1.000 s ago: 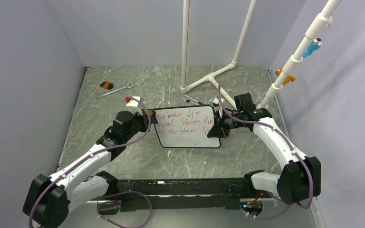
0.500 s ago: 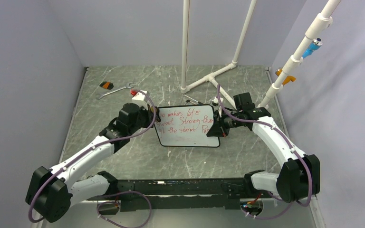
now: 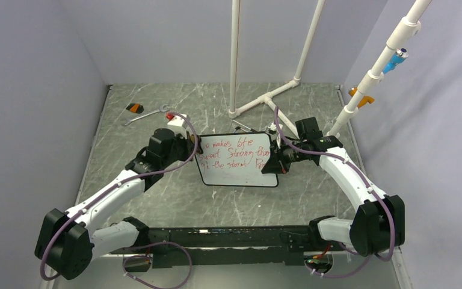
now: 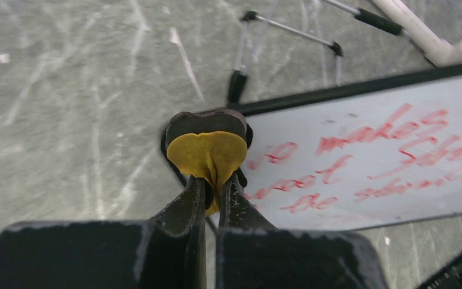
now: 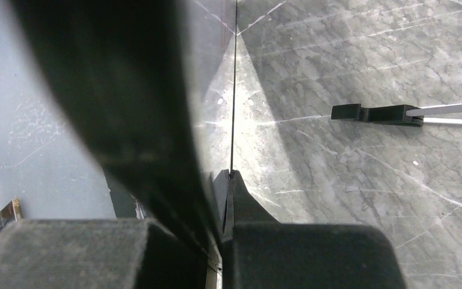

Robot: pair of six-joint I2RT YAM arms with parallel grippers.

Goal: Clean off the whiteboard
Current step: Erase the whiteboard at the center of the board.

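The whiteboard (image 3: pixel 236 160) stands tilted mid-table, with a black frame and three lines of red writing. My left gripper (image 3: pixel 194 150) is shut on a yellow eraser pad with a dark face (image 4: pixel 207 150). It holds the pad against the board's left edge, by the first red letters (image 4: pixel 277 152). My right gripper (image 3: pixel 275 161) is shut on the board's right edge. In the right wrist view the board (image 5: pixel 233 90) shows edge-on between the closed fingers (image 5: pixel 240 201). The board also fills the right side of the left wrist view (image 4: pixel 385 150).
A wrench (image 3: pixel 146 114) and a small orange-and-black object (image 3: pixel 135 108) lie at the far left. A white pipe frame (image 3: pixel 263 99) stands behind the board. The board's wire stand feet (image 4: pixel 289 30) reach back. An orange clamp (image 3: pixel 361 96) is on the right pipe.
My left arm has moved only slightly, keeping the eraser pad at the board's left edge. The right gripper has kept its hold.
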